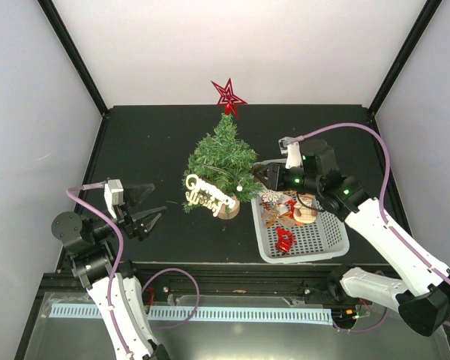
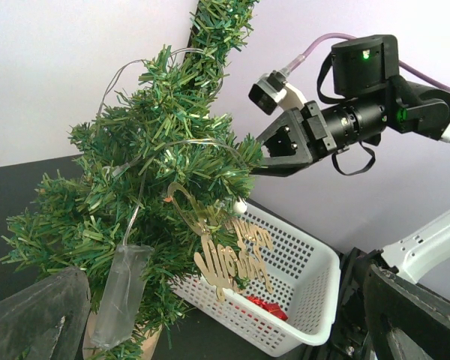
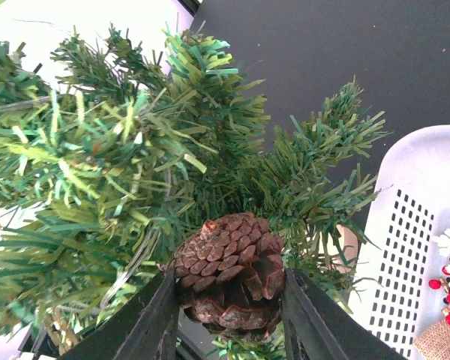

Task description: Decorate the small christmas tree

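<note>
Pinecone (image 3: 229, 270) gripped by right fingers (image 3: 146, 322) against small christmas tree (image 3: 135, 150); left fingers (image 2: 30, 319) wide, partly cropped.

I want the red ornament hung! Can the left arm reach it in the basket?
Probably not easily: the small christmas tree stands between the left gripper and the red ornament in the white basket.

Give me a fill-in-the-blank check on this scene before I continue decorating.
The right end effector grips a ____ at the small christmas tree's branches.
A red ____ tops the tree.
The left end effector is ____ and holds nothing.
Spare ornaments lie in the ____ basket.
Missing words: pine cone; star; open; white.
</note>
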Controlling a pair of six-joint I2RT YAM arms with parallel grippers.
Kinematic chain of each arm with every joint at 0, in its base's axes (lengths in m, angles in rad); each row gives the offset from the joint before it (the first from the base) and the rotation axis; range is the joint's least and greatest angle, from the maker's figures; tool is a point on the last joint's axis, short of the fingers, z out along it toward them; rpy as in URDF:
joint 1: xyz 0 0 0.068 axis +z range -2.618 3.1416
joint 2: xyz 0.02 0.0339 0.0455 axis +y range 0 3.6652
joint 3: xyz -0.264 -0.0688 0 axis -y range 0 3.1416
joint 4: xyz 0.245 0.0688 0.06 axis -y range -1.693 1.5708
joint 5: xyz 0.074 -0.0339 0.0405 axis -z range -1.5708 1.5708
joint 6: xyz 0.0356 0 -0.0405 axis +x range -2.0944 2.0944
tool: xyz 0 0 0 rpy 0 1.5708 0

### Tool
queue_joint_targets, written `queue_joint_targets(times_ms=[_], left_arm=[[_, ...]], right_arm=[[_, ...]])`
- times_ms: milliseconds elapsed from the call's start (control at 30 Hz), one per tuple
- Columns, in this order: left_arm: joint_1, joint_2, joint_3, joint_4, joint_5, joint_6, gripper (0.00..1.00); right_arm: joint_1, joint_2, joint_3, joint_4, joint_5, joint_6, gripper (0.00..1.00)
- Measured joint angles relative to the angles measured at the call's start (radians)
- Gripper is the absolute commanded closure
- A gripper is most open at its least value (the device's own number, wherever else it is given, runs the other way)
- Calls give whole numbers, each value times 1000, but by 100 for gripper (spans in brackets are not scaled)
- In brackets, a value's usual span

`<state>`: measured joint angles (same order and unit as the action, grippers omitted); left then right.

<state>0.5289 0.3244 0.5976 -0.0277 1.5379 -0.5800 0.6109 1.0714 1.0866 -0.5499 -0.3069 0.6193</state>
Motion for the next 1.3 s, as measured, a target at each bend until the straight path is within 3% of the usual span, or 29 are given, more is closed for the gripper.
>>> queue_joint_targets(times_ms=[200, 767, 1067, 1300], left_arm=[[0, 0, 0, 0, 0, 0, 1], [0, 0, -1, 0, 0, 0, 1], [4, 0, -8, 1, 0, 0, 1], [20, 5, -8, 2, -5, 0, 1]], right_arm=[[0, 42, 2, 13, -7, 10, 56], [0, 80, 16, 53, 10, 11, 53], [0, -58, -9, -33, 149, -51, 50], [0, -185, -171, -100, 268, -76, 51]])
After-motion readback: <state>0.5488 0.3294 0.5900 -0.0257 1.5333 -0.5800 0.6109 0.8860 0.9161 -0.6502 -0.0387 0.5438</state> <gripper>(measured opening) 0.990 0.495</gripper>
